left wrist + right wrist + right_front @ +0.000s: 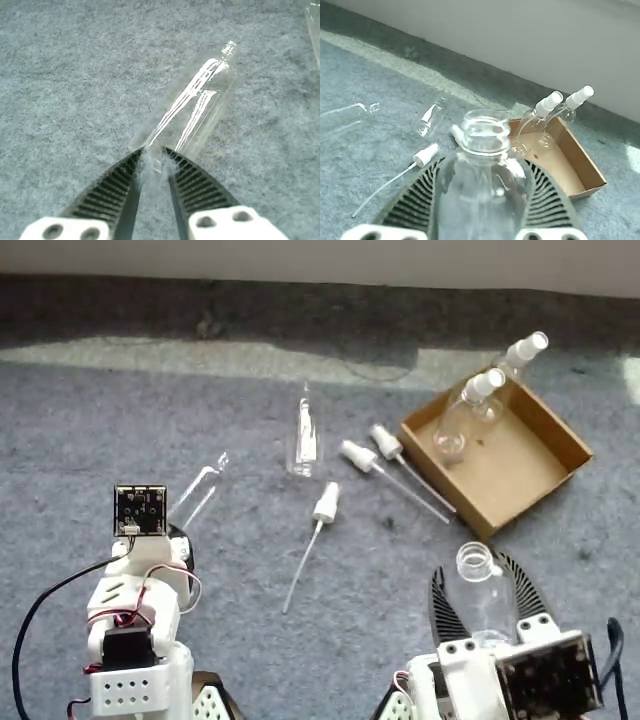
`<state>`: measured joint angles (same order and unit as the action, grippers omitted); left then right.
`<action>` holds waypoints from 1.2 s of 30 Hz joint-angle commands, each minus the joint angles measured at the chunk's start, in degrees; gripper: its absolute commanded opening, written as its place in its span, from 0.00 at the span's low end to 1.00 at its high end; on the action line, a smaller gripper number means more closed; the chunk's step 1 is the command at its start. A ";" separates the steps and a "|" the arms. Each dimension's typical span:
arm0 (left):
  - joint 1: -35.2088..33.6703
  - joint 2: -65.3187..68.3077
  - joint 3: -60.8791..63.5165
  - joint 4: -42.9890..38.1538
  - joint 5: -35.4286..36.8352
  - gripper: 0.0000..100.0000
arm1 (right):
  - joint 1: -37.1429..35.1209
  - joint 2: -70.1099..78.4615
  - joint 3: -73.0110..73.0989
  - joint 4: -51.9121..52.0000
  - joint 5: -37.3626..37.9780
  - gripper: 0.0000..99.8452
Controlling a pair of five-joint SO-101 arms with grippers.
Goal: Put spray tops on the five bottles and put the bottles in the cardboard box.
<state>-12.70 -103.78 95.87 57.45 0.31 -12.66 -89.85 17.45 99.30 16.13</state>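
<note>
A grey carpeted table (120, 420) seen from above, with two robot arms at its near edge. The right tool (484, 167) is closed around the body of a clear bottle (482, 187) and holds it upright, its neck open and bare. The left tool (155, 152) is parted only a narrow slit. Its tips sit at the base end of a second clear bottle (192, 105), which lies on its side on the carpet and is not gripped. A third bare bottle (303, 435) lies farther back, near the middle of the table.

Three loose spray tops, each trailing a long thin dip tube, lie between that bottle and the cardboard box (525, 465): the nearest spray top (325, 503), a middle spray top (357, 454) and a far spray top (386, 440). In the box, two capped bottles (470, 405) lean against the back wall.

The bottles look light, rigid and smooth, so they would likely roll or slip. A hold across the widest part of the body seems safest. The tops are best taken by the white head, since the tubes look thin and bendable.
</note>
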 commanded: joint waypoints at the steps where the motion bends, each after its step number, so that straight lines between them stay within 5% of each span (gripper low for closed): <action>1: 0.92 -0.75 1.10 -1.05 -0.26 0.00 | 0.31 0.04 -5.85 1.80 -0.70 0.07; 21: 0.92 -0.75 1.10 -1.05 -0.26 0.00 | 0.57 -9.89 7.16 -1.80 -0.79 0.07; 29: 0.92 -0.75 1.10 -1.05 -0.26 0.00 | 13.23 -10.51 22.55 -19.12 -0.79 0.07; 36: 0.92 -0.75 1.10 -1.05 -0.26 0.00 | 3.82 -10.51 38.73 -28.44 -0.79 0.07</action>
<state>-12.70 -103.78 95.87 57.45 0.31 -3.96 -100.40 52.00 75.03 15.96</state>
